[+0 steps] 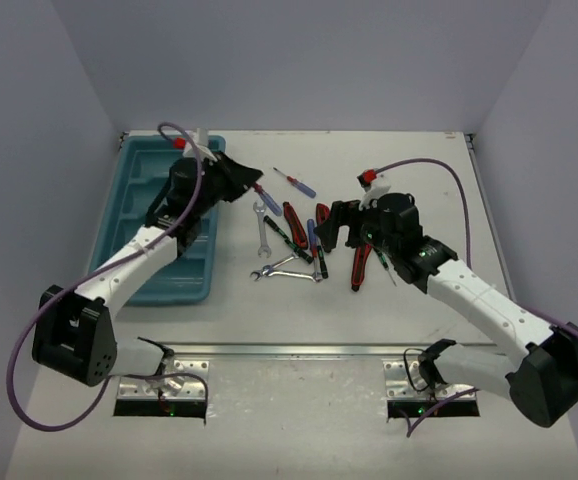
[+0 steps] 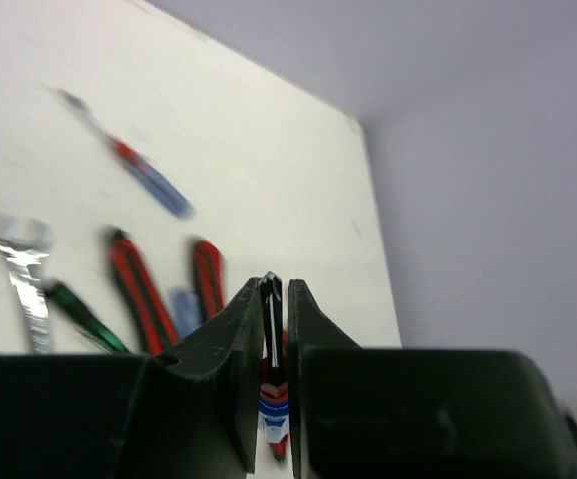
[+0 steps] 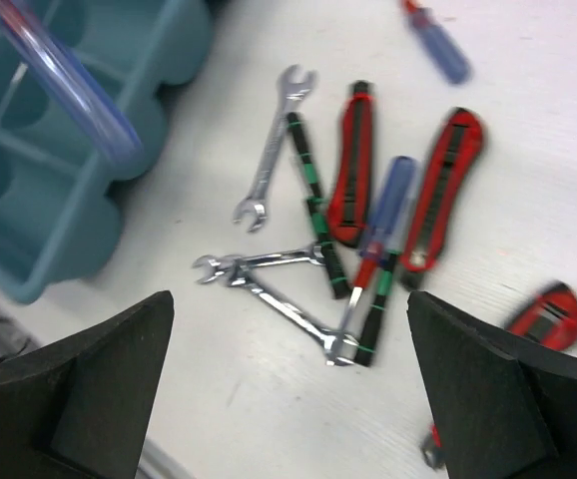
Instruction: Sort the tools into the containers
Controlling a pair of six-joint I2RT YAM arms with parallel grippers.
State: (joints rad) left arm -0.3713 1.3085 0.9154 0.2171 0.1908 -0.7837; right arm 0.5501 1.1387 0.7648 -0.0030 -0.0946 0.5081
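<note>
My left gripper is shut on a blue-and-red handled screwdriver, held just right of the teal tray. In the left wrist view the fingers clamp the screwdriver by its dark end. My right gripper is open and empty over the tool pile. In the right wrist view its fingers stand wide apart above crossed silver wrenches, black-green screwdrivers, a blue screwdriver and red-and-black utility knives.
Another blue-and-red screwdriver lies on the table behind the pile. A single wrench lies left of the pile, and another red utility knife lies under my right arm. The tray's corner shows in the right wrist view.
</note>
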